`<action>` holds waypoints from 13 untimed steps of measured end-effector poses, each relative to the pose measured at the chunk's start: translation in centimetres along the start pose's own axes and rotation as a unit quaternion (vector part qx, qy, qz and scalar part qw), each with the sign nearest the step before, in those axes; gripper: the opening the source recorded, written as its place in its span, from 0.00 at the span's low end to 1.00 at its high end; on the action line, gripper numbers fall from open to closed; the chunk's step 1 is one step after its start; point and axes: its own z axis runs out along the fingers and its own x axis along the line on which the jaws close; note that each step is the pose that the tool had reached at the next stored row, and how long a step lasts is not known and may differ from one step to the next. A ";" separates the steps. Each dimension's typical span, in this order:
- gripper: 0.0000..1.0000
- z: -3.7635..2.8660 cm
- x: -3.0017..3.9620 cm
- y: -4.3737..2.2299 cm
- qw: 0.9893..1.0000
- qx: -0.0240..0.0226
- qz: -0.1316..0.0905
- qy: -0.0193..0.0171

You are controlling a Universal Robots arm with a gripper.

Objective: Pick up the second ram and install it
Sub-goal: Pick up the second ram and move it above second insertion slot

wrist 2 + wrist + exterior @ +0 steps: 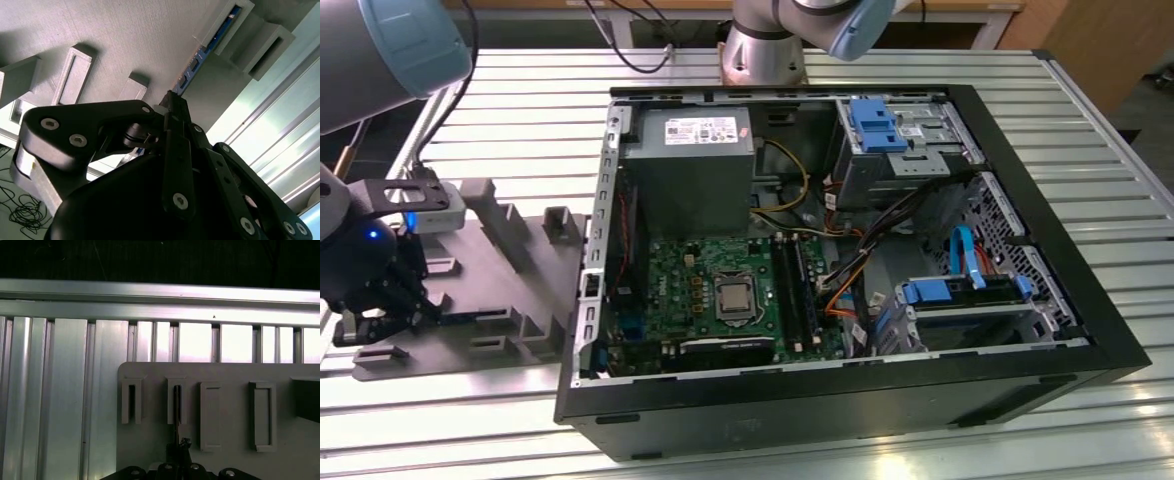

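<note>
Your second ram (199, 59) stands on edge in a slot of the gray fixture (125, 35), the gripper (171, 100) pinched onto one end, beside the open computer case (854, 405), whose white label (700, 130) you can't read.

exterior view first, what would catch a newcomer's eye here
The open black computer case sits in the middle of the exterior view, green motherboard exposed inside. At that view's left, the claw is down on the gray fixture, shut on the thin second ram standing in a slot.
</note>
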 end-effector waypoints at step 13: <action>0.11 -0.82 -0.03 0.01 1.000 0.000 0.000 0.000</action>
